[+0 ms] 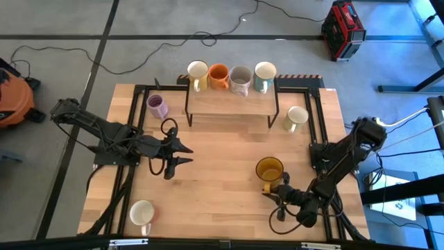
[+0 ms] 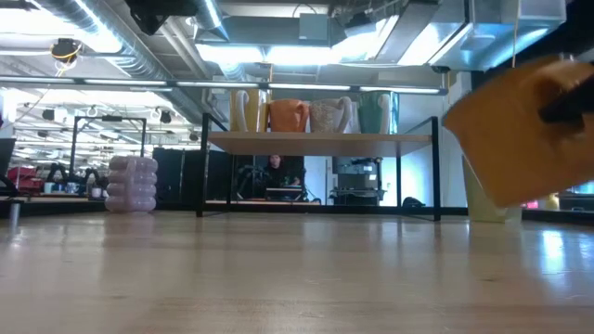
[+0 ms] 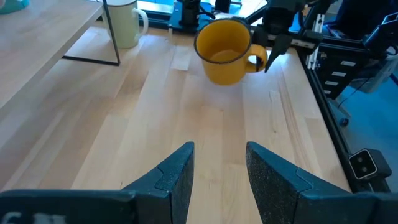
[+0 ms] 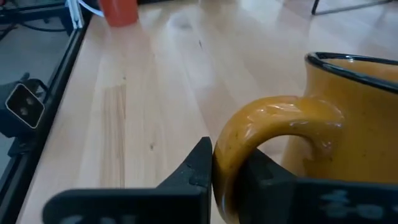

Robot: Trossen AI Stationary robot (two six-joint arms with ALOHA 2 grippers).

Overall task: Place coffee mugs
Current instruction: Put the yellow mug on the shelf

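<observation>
We see the right gripper (image 1: 279, 189) pinching the amber-yellow ceramic mug's (image 1: 269, 169) handle over the table's (image 1: 222, 201) right-centre; the left gripper (image 1: 186, 154) hangs spread over open centre boards.

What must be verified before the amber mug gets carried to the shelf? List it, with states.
1. Right tool shut on amber mug handle: ok.
2. Mug clear of the table: ok, it hangs tilted in the low view.
3. Left tool open, away from the mug: ok.
4. Free spot on shelf: cannot tell; four mugs line its back edge.
5. Cream mug beside the shelf, off the path: cannot tell.
</observation>
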